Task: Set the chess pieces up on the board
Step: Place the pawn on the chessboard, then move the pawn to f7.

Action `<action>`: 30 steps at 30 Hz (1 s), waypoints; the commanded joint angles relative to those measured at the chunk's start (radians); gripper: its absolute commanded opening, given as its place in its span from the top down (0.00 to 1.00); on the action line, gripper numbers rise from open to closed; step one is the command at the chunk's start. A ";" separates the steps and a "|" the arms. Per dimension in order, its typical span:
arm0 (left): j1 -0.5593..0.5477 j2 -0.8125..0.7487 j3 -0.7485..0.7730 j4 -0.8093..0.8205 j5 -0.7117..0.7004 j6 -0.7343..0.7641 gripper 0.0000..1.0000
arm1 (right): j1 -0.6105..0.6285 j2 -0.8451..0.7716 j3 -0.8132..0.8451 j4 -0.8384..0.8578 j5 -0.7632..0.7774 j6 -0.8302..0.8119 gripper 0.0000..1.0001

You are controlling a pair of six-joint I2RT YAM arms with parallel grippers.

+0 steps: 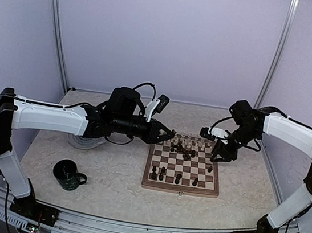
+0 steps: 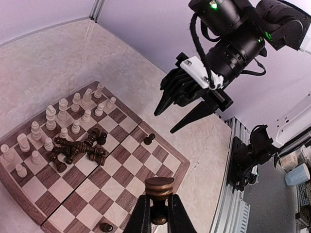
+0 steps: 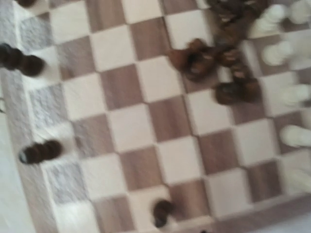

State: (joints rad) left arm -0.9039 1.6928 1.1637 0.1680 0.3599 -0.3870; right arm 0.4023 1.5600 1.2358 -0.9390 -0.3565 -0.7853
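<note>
1. Far left on the surface (image 1: 109,168): a dark green mug (image 1: 69,174), upright, handle turned to the right, well apart from the board
2. Just behind the mug, a round grey plate (image 1: 78,141), mostly hidden beneath the left arm (image 1: 46,116)
3. On to the left gripper (image 1: 168,136), up in the air by the board's far left corner, clamped tight on a dark piece (image 2: 159,187); in the wrist view, the wide base poking out above the fingers (image 2: 142,216), clear of the squares below
4. Centre stage, the board (image 1: 164,187): flat on the surface, small clasp (image 1: 180,193) on the near rim
5. Along the near rows, a handful of dark chess pieces (image 1: 177,178) standing upright, spaced out on separate squares
6. Further back, mid-board, a heap of dark pieces (image 1: 186,150) toppled over and tangled together, touching one another
7. Just beyond the heap, cream pieces (image 1: 200,145) upright in the far rows, close together
8. And over at the far right corner of the board, the right gripper (image 1: 220,152): pointing down, jaws partly open, nothing between them, plain to see from the left wrist view
9. From the right wrist, only a blur of checks, with the dark heap and pale pieces towards the top right
</note>
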 commanded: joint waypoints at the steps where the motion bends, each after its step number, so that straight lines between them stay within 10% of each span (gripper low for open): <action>1: 0.002 0.025 0.114 -0.230 0.024 0.107 0.97 | -0.005 -0.019 -0.114 0.140 -0.148 0.079 0.62; 30: 0.091 0.011 0.020 -0.117 0.057 0.111 0.96 | -0.003 0.030 -0.237 0.261 0.016 0.141 0.65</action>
State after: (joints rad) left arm -0.8185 1.7096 1.1896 0.0372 0.4046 -0.2958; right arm 0.4007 1.5711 1.0149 -0.6670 -0.3542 -0.6369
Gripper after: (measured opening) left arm 0.100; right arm 0.352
